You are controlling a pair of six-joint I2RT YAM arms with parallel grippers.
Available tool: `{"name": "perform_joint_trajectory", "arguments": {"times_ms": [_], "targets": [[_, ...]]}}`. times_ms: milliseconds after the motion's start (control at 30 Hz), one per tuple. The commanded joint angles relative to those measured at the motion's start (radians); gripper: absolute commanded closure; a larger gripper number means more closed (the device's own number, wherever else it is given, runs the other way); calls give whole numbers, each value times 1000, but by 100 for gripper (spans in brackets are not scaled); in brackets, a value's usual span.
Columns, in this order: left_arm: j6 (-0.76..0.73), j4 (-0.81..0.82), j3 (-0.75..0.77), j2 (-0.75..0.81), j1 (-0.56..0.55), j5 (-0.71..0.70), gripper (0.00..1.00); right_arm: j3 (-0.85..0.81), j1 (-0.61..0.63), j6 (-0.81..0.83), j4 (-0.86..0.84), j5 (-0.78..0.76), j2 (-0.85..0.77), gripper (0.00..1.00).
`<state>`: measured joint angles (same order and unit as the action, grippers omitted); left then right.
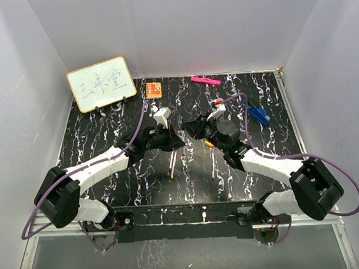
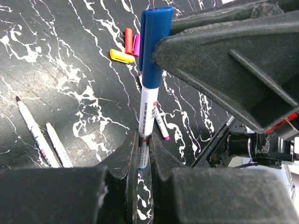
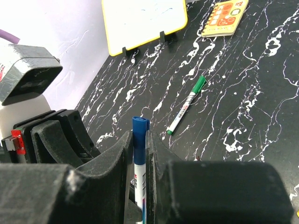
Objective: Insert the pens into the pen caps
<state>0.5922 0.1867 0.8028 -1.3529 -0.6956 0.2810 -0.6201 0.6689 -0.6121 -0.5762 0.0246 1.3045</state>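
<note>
The left gripper is closed tight on the lower end of a pen, one finger on each side of the white barrel. The pen therefore stands up out of it and cannot easily turn or slip. The right gripper is closed on the blue cap at the other end of the same pen. In its own wrist view the cap sits between the two fingers and the printed barrel goes down below them. So the two arms meet over the middle of the table, above its surface, one holding the body and the other the cap, both on one line. I think this is because a cap goes on well only when it is pushed straight along the barrel against a firm hold. The cap already covers the tip, and no tip shows. Whether it is pressed fully home I cannot tell, so I judge the step in hand to be the seating of this cap. Below, on the table, more work lies ready. A yellow cap, a red cap and a pink cap lie close together. Two bare pens lie side by side at the left, and a pink-tipped pen lies just beside the held one. Farther off, a green pen lies with its cap on, which looks finished. At the back are the whiteboard and the orange notebook, which take no part in the task.
</note>
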Motion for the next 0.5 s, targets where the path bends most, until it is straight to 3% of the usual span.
{"name": "perform_joint_trajectory", "arguments": {"times_ms": [0,467], "targets": [[6,163,31,66,58,-128,100,-23,70,33,146,60,20,100],[-21,159,42,81,124,-136,100,-53,151,38,277,-8,82,100]]}}
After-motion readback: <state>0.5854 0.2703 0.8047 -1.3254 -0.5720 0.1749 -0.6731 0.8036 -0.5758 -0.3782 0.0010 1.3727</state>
